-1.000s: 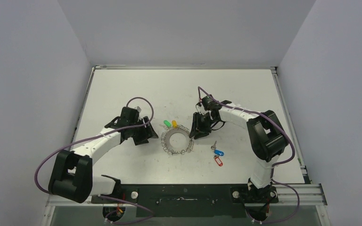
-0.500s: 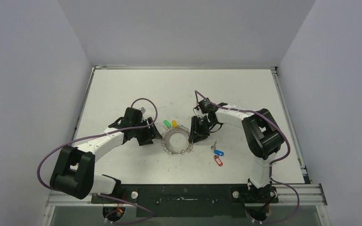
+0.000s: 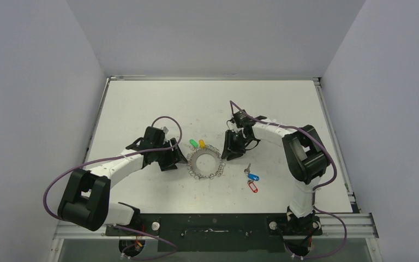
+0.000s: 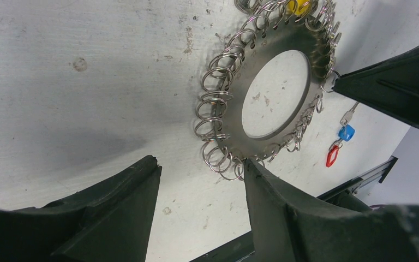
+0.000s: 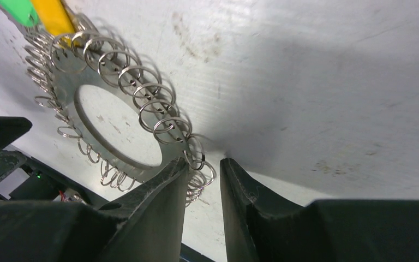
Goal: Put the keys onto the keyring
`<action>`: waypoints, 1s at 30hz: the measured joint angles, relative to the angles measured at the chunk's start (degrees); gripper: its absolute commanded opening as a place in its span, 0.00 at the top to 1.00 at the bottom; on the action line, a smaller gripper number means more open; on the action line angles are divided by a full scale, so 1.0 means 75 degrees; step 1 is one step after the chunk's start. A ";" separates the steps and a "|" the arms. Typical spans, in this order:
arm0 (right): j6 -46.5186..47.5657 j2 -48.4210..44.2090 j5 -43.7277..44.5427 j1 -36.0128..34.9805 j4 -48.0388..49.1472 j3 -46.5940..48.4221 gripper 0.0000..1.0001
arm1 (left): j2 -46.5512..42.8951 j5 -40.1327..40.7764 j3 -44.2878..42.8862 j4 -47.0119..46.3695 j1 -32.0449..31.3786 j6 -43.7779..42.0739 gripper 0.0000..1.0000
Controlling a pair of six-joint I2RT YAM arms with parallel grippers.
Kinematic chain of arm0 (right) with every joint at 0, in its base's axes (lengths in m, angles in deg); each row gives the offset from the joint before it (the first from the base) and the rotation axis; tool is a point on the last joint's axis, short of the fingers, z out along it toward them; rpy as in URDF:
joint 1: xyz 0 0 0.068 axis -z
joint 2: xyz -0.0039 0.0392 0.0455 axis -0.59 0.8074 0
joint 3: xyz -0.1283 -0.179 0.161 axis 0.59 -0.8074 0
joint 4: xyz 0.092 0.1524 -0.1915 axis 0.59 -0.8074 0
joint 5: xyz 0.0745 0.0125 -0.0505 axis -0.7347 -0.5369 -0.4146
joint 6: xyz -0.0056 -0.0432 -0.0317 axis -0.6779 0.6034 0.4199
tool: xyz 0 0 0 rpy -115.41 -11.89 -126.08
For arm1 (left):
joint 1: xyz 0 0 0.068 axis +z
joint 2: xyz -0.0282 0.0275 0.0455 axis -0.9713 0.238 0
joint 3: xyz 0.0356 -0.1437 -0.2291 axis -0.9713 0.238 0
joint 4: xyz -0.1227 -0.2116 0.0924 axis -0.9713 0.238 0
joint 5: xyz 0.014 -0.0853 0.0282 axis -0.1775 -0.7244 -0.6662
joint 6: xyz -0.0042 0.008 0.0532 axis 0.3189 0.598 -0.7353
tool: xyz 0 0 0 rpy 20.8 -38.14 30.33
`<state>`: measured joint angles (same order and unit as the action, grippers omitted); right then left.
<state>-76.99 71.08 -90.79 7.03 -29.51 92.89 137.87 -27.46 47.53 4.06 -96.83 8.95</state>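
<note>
Left claw [image 3: 173, 156]: jaws roughly half open, empty, low over the worktop [image 3: 142, 103], just left of the keyring [image 4: 232, 103].
Keyring: flat on the worktop, centre; green tag [image 3: 193, 143] and yellow tag [image 3: 201, 143] at its far edge.
Right claw [image 5: 204, 162]: jaws narrowly parted at the ring's right-hand loops; no grip evident.
Keys [image 3: 252, 176]: blue- and red-tagged, loose, near the ring's right, unattached.
Containers: none.
Handling: likely best to pin the ring flat and isolate one loop.

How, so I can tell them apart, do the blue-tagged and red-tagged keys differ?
The blue-tagged key has a blue tag and lies farther from the near edge of the table; the red-tagged key has a red tag and lies closer to it. Both lie loose, right of the keyring.
</note>
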 measured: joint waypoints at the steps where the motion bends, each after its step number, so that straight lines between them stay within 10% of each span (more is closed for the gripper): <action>1: 0.0003 0.0009 0.0035 0.0041 -0.0003 0.0029 0.72 | 0.0000 0.0000 0.0000 -0.0006 0.0000 0.0000 0.44; 30: -0.0216 0.0143 -0.0093 0.0137 0.0268 0.0006 0.87 | 0.0003 0.0003 0.0000 -0.0041 0.0000 0.0000 0.45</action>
<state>-78.61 72.15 -91.49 8.06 -27.50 92.93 137.89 -27.44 47.53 3.76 -96.83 8.95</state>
